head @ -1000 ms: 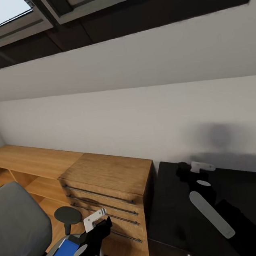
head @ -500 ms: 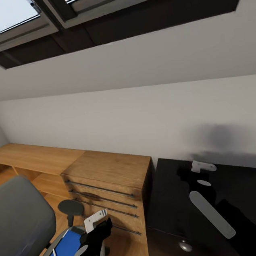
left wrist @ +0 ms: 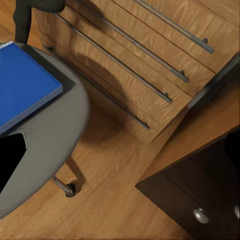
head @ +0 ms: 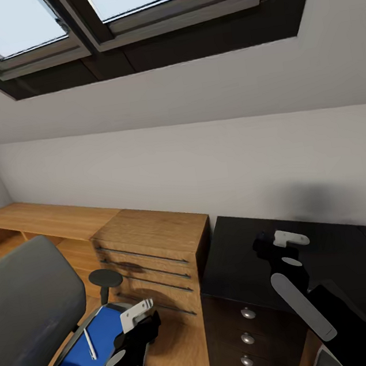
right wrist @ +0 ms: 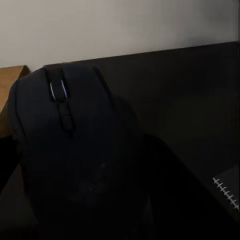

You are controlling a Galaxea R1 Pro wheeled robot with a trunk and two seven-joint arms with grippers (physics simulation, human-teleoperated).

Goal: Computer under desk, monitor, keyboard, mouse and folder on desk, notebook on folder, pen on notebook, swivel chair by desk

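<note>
While the right end effector (head: 267, 241) hovers low over the near-corner stretch of the black surface (head: 338, 248), the right wrist view looks along it at a dark, nearly black mouse (right wrist: 65, 145) pressed close to the lens, apparently clamped between the fingers, though the fingers themselves are lost in shadow. A spiral-edged corner, possibly the notebook (right wrist: 227, 192), lies on the same surface near the mouse. On the robot's left, the left end effector (head: 138, 317) hangs beside the swivel chair (head: 32, 309), above the wooden floor (left wrist: 120, 190); whether its fingers are apart or together cannot be told. Lying flat on the chair's grey seat is the bright blue folder (head: 84, 351), with the white pen (head: 89, 343) resting on top of it. A light wooden drawer chest (head: 152, 257) stands between chair and desk, whose drawers carry long, thin bar handles. The mouse looks light, rigid and smooth-shelled, so a grip across its flanks should hold, with some chance of slipping on the curved sides. The folder appears thin and stiff enough to lift by an edge overhanging the seat, but the pen would likely roll off if the folder tilts.
</note>
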